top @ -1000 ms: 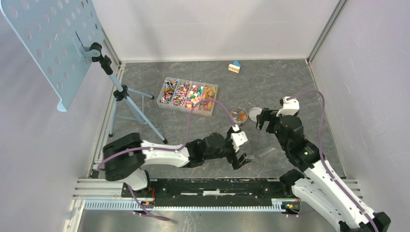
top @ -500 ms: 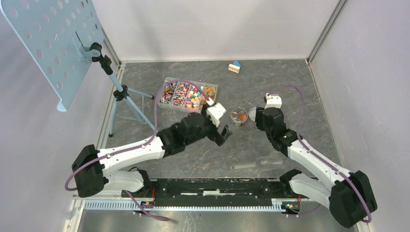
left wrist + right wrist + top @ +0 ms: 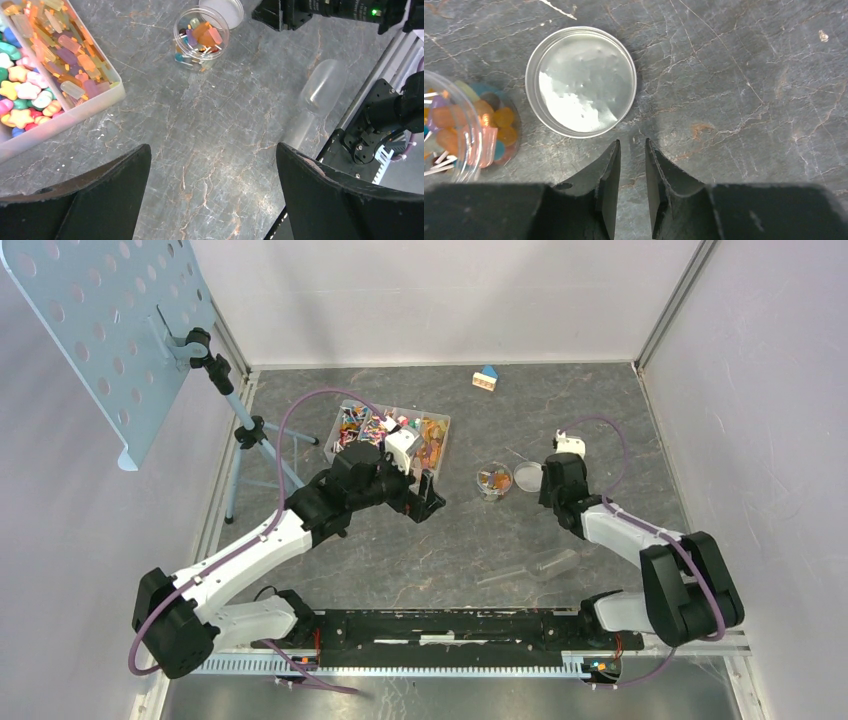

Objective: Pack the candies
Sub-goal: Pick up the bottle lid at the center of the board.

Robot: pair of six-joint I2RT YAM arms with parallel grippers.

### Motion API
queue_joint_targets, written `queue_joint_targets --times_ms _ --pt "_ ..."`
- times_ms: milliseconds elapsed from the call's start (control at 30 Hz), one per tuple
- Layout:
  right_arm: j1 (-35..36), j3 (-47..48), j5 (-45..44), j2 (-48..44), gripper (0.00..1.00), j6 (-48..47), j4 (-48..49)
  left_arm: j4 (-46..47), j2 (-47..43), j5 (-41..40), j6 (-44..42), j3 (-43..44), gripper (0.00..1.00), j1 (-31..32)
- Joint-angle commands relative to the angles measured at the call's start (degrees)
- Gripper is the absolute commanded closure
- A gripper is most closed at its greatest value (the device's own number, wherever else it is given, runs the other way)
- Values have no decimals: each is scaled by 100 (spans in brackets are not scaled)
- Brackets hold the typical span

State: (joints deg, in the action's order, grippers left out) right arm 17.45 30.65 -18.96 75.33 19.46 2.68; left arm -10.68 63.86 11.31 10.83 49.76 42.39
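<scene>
The candies (image 3: 60, 45) fill a clear divided organizer box (image 3: 437, 466) at mid-table, and some lie in a small clear jar (image 3: 494, 480) to its right. The jar (image 3: 201, 32) stands open, its round lid (image 3: 581, 80) flat on the table beside it. My left gripper (image 3: 213, 146) hovers open over bare table just in front of the box, nothing between its fingers. My right gripper (image 3: 631, 141) points down just to the right of the lid (image 3: 527, 476). Its jaws are a narrow gap apart, holding nothing and touching neither lid nor jar (image 3: 459, 125).
A clear plastic scoop (image 3: 545, 568) lies near the front right, also seen in the left wrist view (image 3: 320, 92). A small blue-roofed toy house (image 3: 485, 378) sits at the back. A tripod with a perforated panel (image 3: 255, 440) stands at the left. Pale walls enclose the table.
My left arm swung from the front of the table up to the organizer box, still open. My right gripper came down beside the lid and its jaws narrowed from wide open.
</scene>
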Motion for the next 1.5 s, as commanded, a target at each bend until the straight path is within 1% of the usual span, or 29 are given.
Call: queue_joint_targets --times_ms 0,100,233,400,500,733,867,1067,1167,1267,1400,1467 --pt "-206 311 155 269 70 101 424 -179 -93 226 -377 272 0 1" --pt "-405 301 262 465 72 159 559 -108 -200 96 -425 216 0 -3" --pt "-559 288 489 502 72 303 801 -101 -214 99 -440 191 0 -2" --pt "-683 338 770 588 72 472 1142 -280 -66 68 -489 285 0 -3" --pt "-705 512 832 787 72 516 1063 -465 58 134 -537 423 0 -3" --pt "-711 728 645 1168 72 395 995 -684 157 16 -494 488 0 4" --pt "-705 809 435 1314 73 293 834 -620 166 -94 -382 517 0 -2" --pt "-710 825 376 1476 74 146 799 -646 211 -149 -397 557 0 -3" --pt "-710 837 383 1522 78 100 769 -669 138 -278 -410 600 0 -3" --pt "-709 852 330 1480 87 43 731 -417 -31 -325 -446 412 0 -3" --pt "-726 944 317 1326 100 -9 596 -428 -77 -319 -550 394 0 -3" --pt "-751 1007 391 1238 100 -14 471 -388 -121 -202 -636 374 0 -3"
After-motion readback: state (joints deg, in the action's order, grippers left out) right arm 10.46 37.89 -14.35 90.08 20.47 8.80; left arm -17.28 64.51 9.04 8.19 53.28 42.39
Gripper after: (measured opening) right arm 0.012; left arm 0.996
